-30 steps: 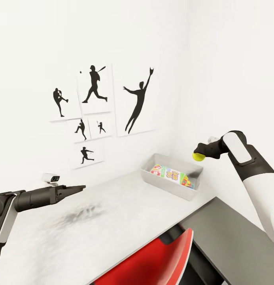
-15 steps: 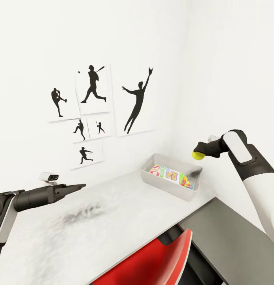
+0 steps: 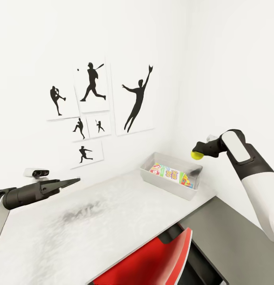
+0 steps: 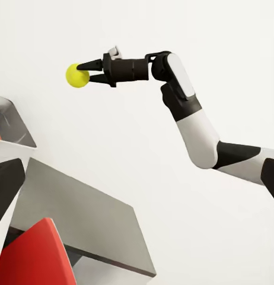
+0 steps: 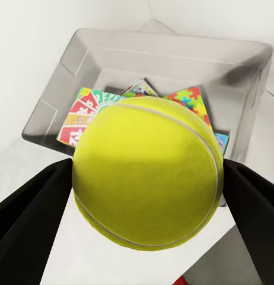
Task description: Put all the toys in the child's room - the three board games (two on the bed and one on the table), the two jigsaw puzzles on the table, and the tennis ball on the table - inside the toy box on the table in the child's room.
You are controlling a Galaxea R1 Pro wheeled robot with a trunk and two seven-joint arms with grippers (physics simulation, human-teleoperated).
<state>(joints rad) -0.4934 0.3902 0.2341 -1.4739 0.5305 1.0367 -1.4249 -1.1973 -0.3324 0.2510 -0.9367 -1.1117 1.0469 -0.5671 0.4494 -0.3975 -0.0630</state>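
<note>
red chair is seen nearest, tucked under the table. left gripper is held idle over the table, jaws wide open. farther off, the tennis ball is pinched between the jaws of the right gripper, above the near right edge of the toy box, where game boxes and a puzzle are already seen. risk as judged: if released here, the ball could clip the rim or bounce out, since it is carried high and near the edge, not over the centre.
</note>
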